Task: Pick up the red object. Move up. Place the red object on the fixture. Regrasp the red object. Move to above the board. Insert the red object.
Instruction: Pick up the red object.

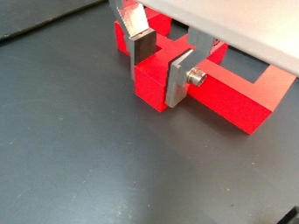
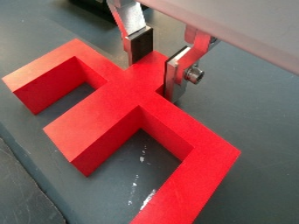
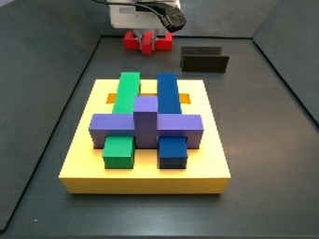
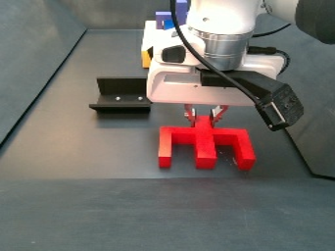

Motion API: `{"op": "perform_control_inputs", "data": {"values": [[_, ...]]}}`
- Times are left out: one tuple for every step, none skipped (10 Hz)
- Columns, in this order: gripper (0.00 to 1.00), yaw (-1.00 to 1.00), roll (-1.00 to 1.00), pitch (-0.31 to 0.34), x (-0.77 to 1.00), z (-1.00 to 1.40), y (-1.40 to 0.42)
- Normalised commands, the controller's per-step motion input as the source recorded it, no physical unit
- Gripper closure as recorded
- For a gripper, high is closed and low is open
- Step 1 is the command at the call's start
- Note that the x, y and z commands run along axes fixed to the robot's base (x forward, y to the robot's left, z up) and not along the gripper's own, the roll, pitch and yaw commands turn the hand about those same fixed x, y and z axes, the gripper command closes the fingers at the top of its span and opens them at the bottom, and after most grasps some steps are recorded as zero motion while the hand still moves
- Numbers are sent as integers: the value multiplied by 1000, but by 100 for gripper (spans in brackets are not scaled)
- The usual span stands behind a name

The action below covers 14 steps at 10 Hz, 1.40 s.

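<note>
The red object (image 1: 239, 98) lies flat on the dark floor, its crossbar, two end legs and central stem showing in a wrist view (image 2: 111, 118). My gripper (image 1: 162, 66) is down on it, with the silver fingers on either side of the central stem and pressed against it (image 2: 158, 63). In one side view the gripper (image 4: 206, 122) stands straight above the red object (image 4: 203, 147), which sits at the far end of the floor (image 3: 147, 41). The fixture (image 3: 206, 61) stands beside it, also seen in a side view (image 4: 118, 96). The yellow board (image 3: 82, 157) is apart from it.
The board carries a green block (image 3: 122, 93), a blue block (image 3: 166, 93) and a purple block (image 3: 147, 122), with orange slots between them. Dark walls bound the floor. A cable hangs beside the arm (image 4: 277, 103).
</note>
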Motion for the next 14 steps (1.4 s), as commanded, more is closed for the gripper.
{"op": "perform_control_inputs", "data": {"values": [[100, 0, 0, 0, 0, 0, 0], [100, 0, 0, 0, 0, 0, 0], [100, 0, 0, 0, 0, 0, 0], [100, 0, 0, 0, 0, 0, 0], [100, 0, 0, 0, 0, 0, 0], [100, 0, 0, 0, 0, 0, 0], [100, 0, 0, 0, 0, 0, 0], [100, 0, 0, 0, 0, 0, 0], [100, 0, 0, 0, 0, 0, 0], [100, 0, 0, 0, 0, 0, 0], [100, 0, 0, 0, 0, 0, 0], [100, 0, 0, 0, 0, 0, 0], [100, 0, 0, 0, 0, 0, 0], [100, 0, 0, 0, 0, 0, 0]]}}
